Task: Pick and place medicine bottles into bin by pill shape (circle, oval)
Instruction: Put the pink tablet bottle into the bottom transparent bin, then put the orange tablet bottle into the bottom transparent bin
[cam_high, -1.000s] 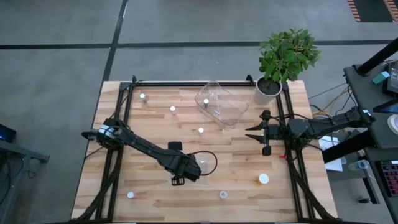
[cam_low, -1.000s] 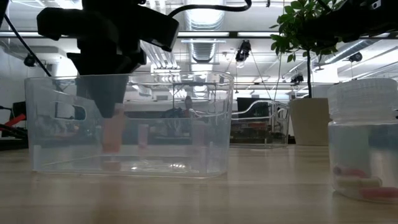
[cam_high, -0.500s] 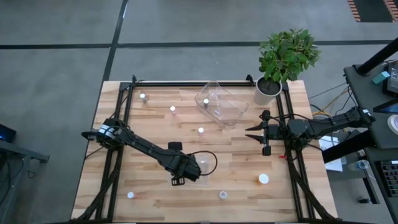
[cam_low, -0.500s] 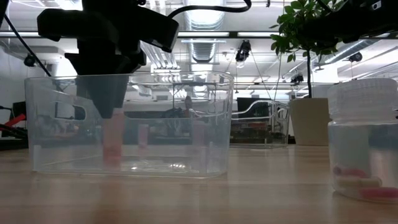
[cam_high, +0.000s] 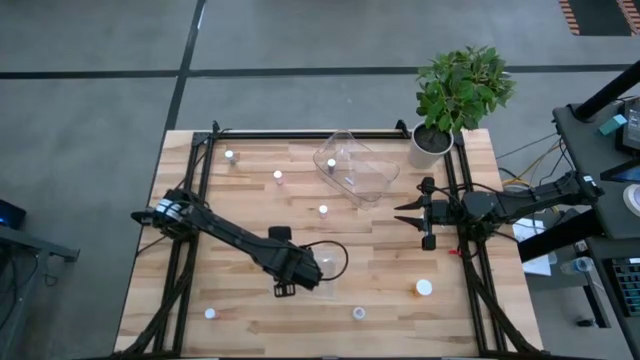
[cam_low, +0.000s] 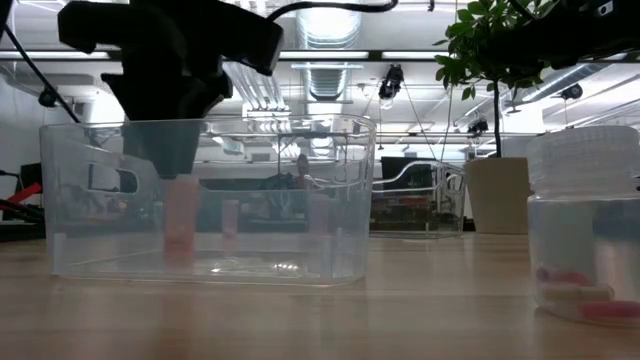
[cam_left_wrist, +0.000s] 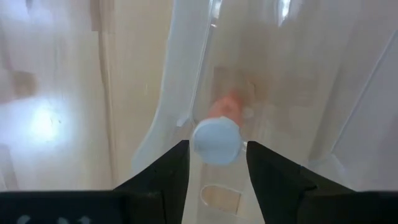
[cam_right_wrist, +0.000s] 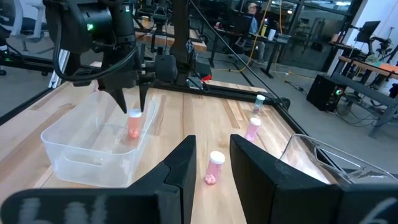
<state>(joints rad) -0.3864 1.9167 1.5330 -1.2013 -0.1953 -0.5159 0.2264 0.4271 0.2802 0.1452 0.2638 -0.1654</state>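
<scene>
Left wrist view: claw (cam_left_wrist: 216, 163) open above bottle (cam_left_wrist: 217, 138)

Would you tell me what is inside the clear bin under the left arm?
One pinkish, white-capped medicine bottle stands upright inside the clear bin, below the open left end effector. Its pills cannot be made out.

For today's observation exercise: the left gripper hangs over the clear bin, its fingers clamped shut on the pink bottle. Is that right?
Not quite. The left gripper does hang over the clear bin, but its fingers are spread, and the pink bottle stands free below them. The right wrist view shows it.
</scene>
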